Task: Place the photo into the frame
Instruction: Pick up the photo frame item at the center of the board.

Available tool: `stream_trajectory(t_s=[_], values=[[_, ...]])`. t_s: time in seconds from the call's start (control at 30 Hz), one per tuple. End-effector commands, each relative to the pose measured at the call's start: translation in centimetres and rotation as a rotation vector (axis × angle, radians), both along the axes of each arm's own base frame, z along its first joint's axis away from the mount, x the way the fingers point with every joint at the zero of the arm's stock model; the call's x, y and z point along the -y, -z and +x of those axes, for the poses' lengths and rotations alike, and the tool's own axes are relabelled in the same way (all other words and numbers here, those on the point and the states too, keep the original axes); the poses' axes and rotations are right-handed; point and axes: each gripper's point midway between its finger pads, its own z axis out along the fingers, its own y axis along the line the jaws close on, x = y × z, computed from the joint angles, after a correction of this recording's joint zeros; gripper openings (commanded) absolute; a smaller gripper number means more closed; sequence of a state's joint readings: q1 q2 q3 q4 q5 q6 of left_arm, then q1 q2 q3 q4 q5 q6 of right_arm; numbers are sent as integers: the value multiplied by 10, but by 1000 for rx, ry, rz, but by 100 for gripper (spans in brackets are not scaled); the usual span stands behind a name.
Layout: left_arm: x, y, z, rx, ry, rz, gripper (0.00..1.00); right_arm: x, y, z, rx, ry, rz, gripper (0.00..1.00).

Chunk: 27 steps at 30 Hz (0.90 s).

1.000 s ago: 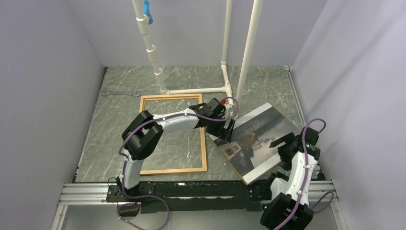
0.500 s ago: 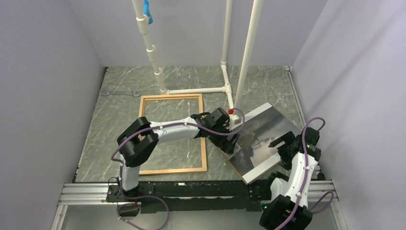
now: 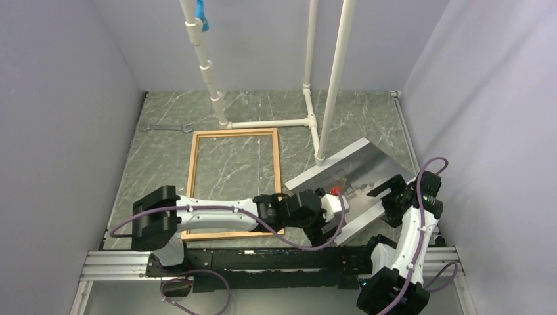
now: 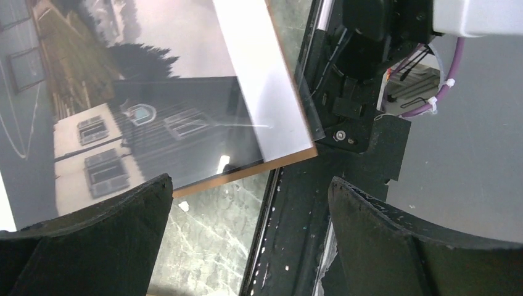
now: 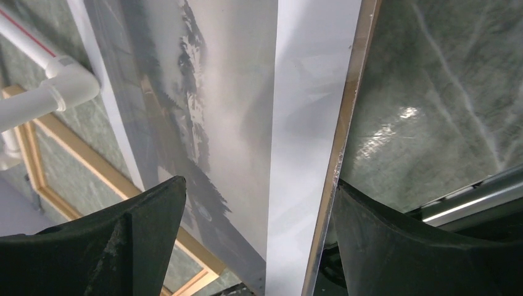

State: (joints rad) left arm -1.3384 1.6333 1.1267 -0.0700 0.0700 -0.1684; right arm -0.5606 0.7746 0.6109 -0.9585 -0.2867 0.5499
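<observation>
The frame (image 3: 191, 177) lies flat on the left half of the green marbled surface (image 3: 164, 164), which shows through it. The left arm stretches rightward along the near edge. Its left pincer (image 4: 250, 185) is released, jaws spread wide with nothing between them. It hangs at the near corner of the photo (image 3: 358, 172), and that corner sits just beyond the fingertips, apart from both.

The photo lies right of the frame and outside it, turned askew so that one corner points far. Its left corner comes just beside the frame's right strip. It shows a dark grey landscape with a pale, windowed house inside a broad white border. The surface of the print is glossy with glare, and a thin brown edge shows under the border.

The right pincer (image 5: 259, 182) is at the photo's right edge and is also released. One finger is over the picture and the other past the edge, with the border running between them.
</observation>
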Motion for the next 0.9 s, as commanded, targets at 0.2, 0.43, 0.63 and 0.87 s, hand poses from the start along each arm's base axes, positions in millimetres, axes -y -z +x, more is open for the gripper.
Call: stream_trajectory(t_s=[0.2,0.43,0.63,0.87], values=[[38,-14,-19,246,-58,-88,99,-22,-43,35,203,-87,124,87],[49,6,-19,308,-67,-9,98,-23,-44,35,204,-91,133,87],[52,8,-7,342,-135,20,97,-24,-43,35,205,-93,139,87],[51,9,2,364,-182,44,94,-23,-38,33,198,-91,125,88]])
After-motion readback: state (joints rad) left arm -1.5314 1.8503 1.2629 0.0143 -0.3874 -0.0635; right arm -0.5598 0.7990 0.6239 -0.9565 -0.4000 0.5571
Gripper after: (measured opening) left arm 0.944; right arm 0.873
